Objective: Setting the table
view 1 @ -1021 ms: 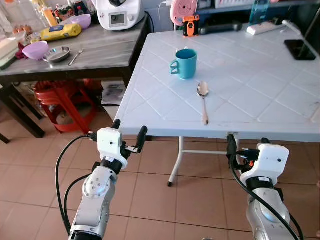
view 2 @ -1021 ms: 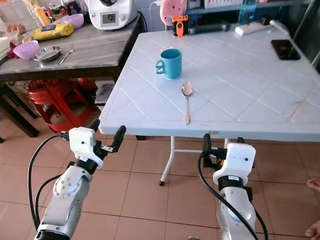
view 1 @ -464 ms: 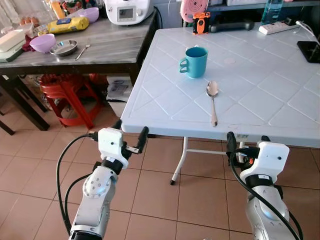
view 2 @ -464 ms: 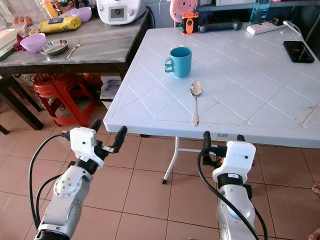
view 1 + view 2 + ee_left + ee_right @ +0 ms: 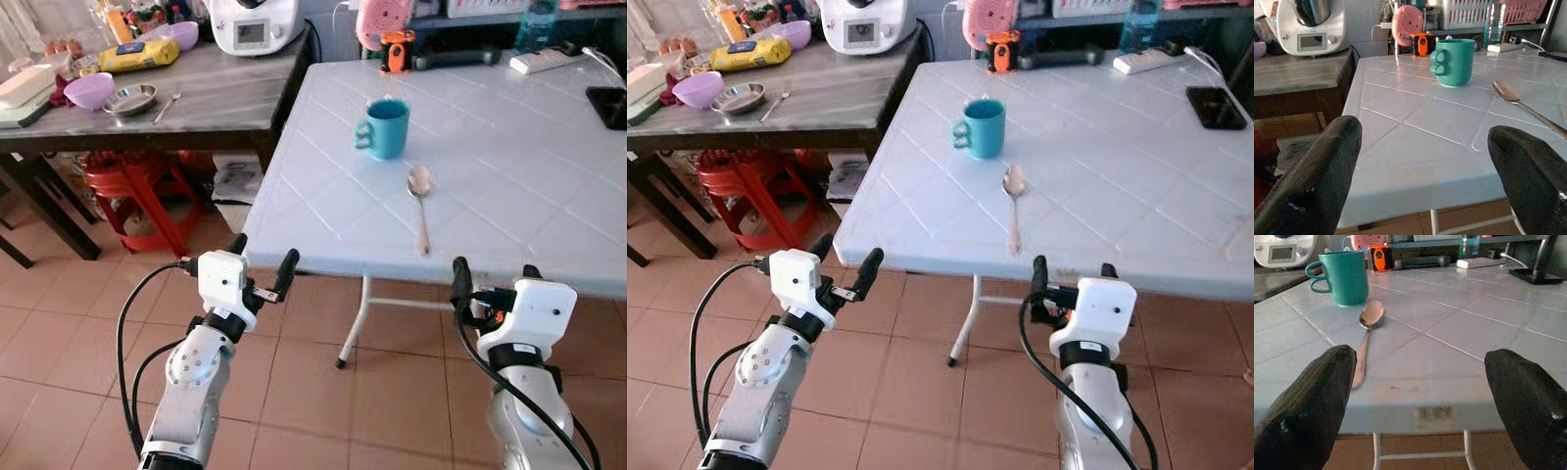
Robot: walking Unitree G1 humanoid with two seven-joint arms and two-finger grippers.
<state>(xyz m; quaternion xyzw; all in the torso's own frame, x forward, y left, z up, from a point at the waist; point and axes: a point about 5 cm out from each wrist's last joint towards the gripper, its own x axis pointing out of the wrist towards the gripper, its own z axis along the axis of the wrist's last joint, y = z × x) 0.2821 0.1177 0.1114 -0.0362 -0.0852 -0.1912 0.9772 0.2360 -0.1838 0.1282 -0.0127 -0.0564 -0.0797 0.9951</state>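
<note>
A teal mug [image 5: 385,127] stands on the white plastic table [image 5: 509,166], handle toward the table's left edge. A metal spoon [image 5: 421,203] lies just in front of the mug, bowl toward it and handle pointing at me. My left gripper [image 5: 264,253] is open and empty, held just in front of and above the table's front left corner. My right gripper [image 5: 494,270] is open and empty too, just off the front edge and above it, a little right of the spoon's handle. In the wrist views the mug [image 5: 1454,55] and spoon [image 5: 1367,328] lie beyond the open fingers.
A dark wooden side table [image 5: 211,93] on the left carries a purple bowl [image 5: 89,90], a metal bowl [image 5: 133,98], a fork [image 5: 167,101] and a white appliance [image 5: 253,20]. A red stool [image 5: 127,186] stands beneath it. A phone [image 5: 612,103] and a power strip [image 5: 544,61] lie at the white table's far right.
The whole view has shifted a little, so the camera has moved. Both arms keep the same pose with open fingers. Mug and spoon lie as before.
</note>
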